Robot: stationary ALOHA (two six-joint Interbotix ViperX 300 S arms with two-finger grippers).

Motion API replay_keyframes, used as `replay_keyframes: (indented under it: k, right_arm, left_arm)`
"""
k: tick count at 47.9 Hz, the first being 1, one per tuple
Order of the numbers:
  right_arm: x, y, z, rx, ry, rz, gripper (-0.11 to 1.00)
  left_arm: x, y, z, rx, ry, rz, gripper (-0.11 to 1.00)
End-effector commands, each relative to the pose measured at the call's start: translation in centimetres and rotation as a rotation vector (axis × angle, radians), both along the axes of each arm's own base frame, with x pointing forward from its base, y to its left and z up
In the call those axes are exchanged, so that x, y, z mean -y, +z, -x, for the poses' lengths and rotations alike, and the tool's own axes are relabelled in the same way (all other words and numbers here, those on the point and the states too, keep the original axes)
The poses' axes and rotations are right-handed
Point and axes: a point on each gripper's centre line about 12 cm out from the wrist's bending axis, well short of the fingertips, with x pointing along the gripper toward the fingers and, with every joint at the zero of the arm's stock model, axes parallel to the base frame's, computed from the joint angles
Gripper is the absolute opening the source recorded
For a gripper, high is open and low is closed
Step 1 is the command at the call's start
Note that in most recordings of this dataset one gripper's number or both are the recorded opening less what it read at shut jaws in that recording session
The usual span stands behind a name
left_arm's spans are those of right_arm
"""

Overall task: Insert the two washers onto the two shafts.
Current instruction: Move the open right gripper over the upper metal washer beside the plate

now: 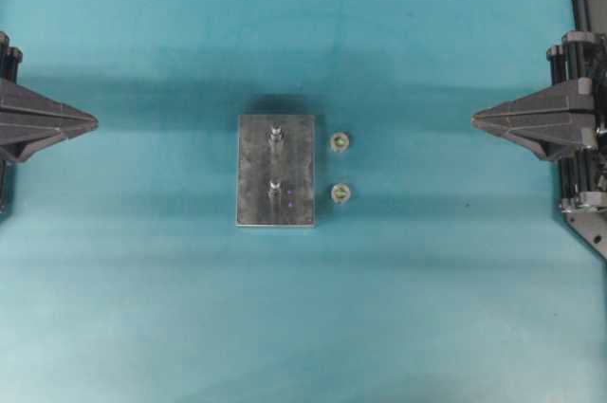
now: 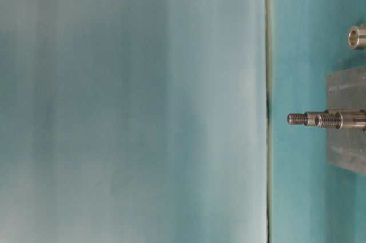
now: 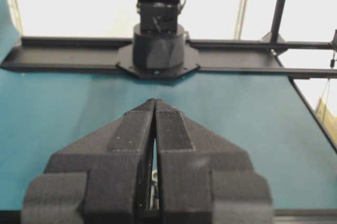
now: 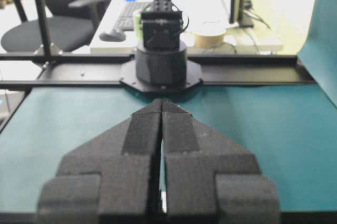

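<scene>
both hands closed, facing across table.

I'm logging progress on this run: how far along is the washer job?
Nothing looks done yet. Both shafts on the metal block stand bare, and the two washers lie on the mat beside the block. Nothing is in hand: the left tool and right tool sit shut and empty at the table's sides. Left: grasp a washer, carry it over and lower it onto a shaft.
</scene>
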Motion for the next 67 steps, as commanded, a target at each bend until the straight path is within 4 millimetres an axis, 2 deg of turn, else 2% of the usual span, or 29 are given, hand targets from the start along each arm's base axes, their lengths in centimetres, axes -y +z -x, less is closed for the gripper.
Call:
replay_keyframes:
  k: [1,6,11,22,30,38,51,67]
  right_arm:
    - [0.0,0.4,0.0,0.021,0.001,-0.008,0.01]
    - [0.2,0.8,0.6,0.042,-0.008,-0.086,0.0]
    - [0.3,0.2,0.9,0.003,-0.012,-0.166,-0.01]
    - [1.5,-2.3,0.0,-0.273,-0.09,-0.268,-0.01]
    - [2.5,-3.4,-0.9,-0.394,-0.142,-0.284,-0.01]
    - [2.6,-5.1,-1.6,-0.54,-0.155,-0.295,-0.01]
    - [2.8,-7.8,-3.5,-0.818,-0.167,-0.265,-0.01]
    - [3.4,-10.2,-7.2,-0.965,-0.171,-0.24,-0.01]
  left_arm:
    - [0.5,-1.1,-0.6,-0.062,-0.027,0.041,0.0]
    - [0.8,-1.6,-1.1,-0.154,-0.04,0.101,0.0]
    - [0.8,-1.6,-1.4,-0.215,-0.037,0.095,0.0]
    - [0.4,-3.6,-1.8,-0.39,-0.012,0.034,0.0]
    - [0.2,-5.0,-2.3,-0.494,-0.005,0.017,0.0]
    - [0.2,-5.9,-3.1,-0.548,-0.005,0.013,0.0]
    - [0.3,-6.8,-3.7,-0.588,-0.005,0.013,0.0]
    - [0.3,-6.6,-3.8,-0.586,-0.008,0.012,0.0]
